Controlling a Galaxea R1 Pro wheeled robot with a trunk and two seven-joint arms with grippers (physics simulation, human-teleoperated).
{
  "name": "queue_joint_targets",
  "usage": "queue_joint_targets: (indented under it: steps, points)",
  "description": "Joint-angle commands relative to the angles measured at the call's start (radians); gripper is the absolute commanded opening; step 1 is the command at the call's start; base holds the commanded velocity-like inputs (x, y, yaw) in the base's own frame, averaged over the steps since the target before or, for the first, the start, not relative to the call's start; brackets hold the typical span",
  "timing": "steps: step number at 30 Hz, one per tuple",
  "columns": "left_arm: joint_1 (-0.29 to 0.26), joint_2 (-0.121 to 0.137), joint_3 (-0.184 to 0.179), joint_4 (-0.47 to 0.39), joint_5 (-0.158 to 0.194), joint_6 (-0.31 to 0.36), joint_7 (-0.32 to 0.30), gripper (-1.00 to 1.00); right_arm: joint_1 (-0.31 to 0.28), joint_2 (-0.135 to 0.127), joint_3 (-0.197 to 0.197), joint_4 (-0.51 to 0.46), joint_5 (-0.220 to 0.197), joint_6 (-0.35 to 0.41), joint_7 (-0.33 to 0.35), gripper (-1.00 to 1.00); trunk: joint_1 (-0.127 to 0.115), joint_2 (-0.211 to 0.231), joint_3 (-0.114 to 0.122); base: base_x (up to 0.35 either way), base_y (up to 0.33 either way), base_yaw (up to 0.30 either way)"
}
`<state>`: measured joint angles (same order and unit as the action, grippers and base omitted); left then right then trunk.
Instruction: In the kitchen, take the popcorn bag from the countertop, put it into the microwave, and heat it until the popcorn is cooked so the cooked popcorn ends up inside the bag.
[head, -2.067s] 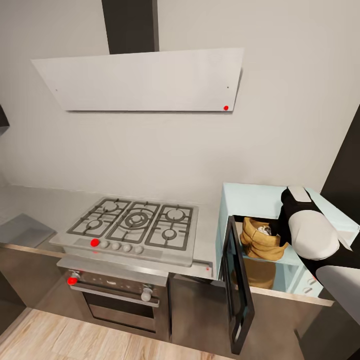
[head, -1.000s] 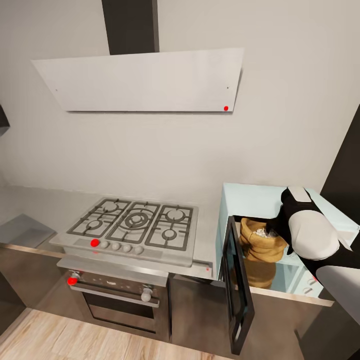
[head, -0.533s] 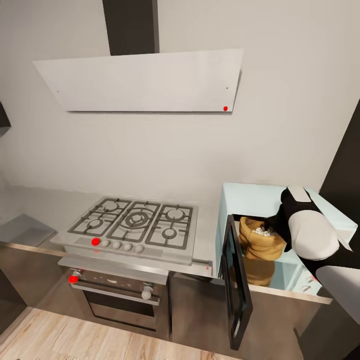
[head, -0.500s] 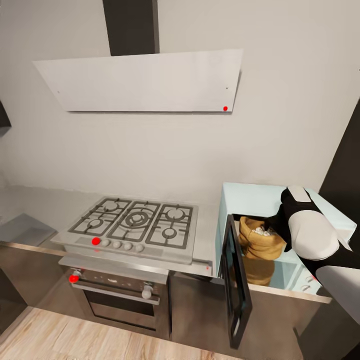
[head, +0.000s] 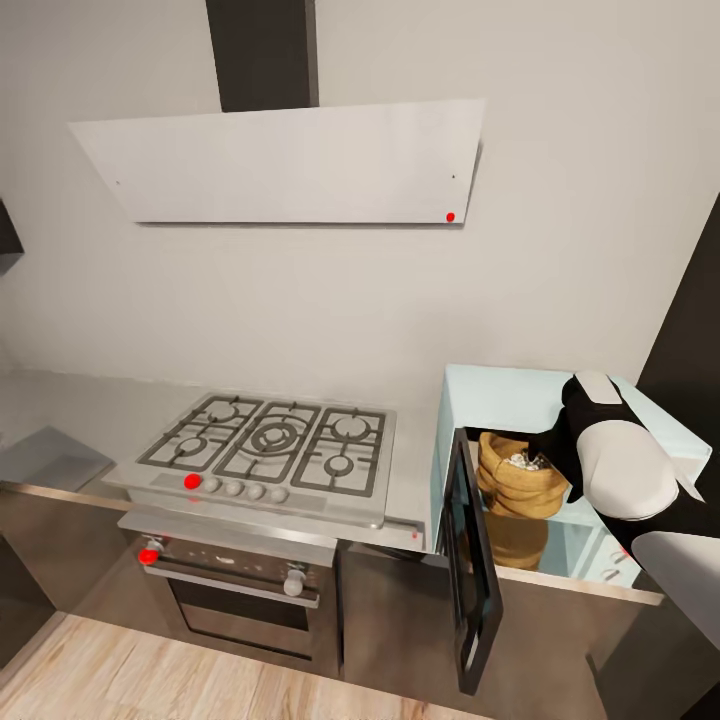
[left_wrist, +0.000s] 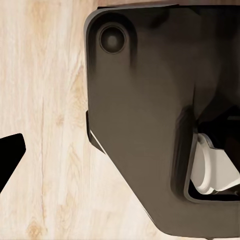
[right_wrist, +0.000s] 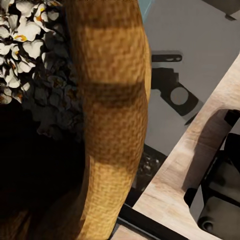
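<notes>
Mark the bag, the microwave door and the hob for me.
bag (head: 517, 487), head view, on its wrinkled yellow side below the rim
microwave door (head: 474, 570), head view, on the dark glass of the open door
hob (head: 268, 445), head view, on the centre burner grate

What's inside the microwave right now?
The popcorn bag sits in the microwave, door open, whitish popcorn at its mouth. The right arm covers the cavity's right side.

Over pale wooden floor (left_wrist: 50, 125): a large dark robot body part (left_wrist: 150, 115) with a round recess near one corner, a white rounded piece (left_wrist: 215, 172) set in its edge, a black tip (left_wrist: 9, 155) beside.
</notes>
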<state>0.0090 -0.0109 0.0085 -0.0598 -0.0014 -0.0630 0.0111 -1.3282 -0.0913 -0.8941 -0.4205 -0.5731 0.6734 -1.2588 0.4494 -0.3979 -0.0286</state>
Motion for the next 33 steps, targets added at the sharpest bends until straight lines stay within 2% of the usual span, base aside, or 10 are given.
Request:
queue_joint_targets:
  steps: [1, 11, 23, 33]
  points:
    - [0.000, 0.000, 0.001, -0.002, 0.000, -0.001, 0.001, 1.00, -0.001, 0.000, -0.002, -0.001, -0.004, 0.009, -0.005, 1.00, 0.001, -0.002, -0.002, 0.000, 0.000, 0.000]
    - [0.000, -0.001, 0.002, -0.002, 0.000, -0.002, 0.003, 1.00, -0.001, 0.000, -0.002, -0.001, -0.004, 0.011, -0.005, 1.00, 0.001, -0.002, 0.011, -0.096, 0.000, 0.000]
    - [0.000, 0.000, 0.002, -0.002, 0.000, -0.003, 0.003, 1.00, -0.001, 0.000, -0.002, -0.001, -0.004, 0.012, 0.025, 1.00, 0.001, -0.002, 0.016, -0.004, 0.000, 0.000]
    - [0.000, 0.000, 0.002, -0.002, 0.000, -0.003, 0.003, 1.00, -0.001, 0.000, -0.003, -0.001, -0.004, 0.013, 0.027, 1.00, 0.001, -0.002, 0.032, 0.000, 0.000, 0.000]
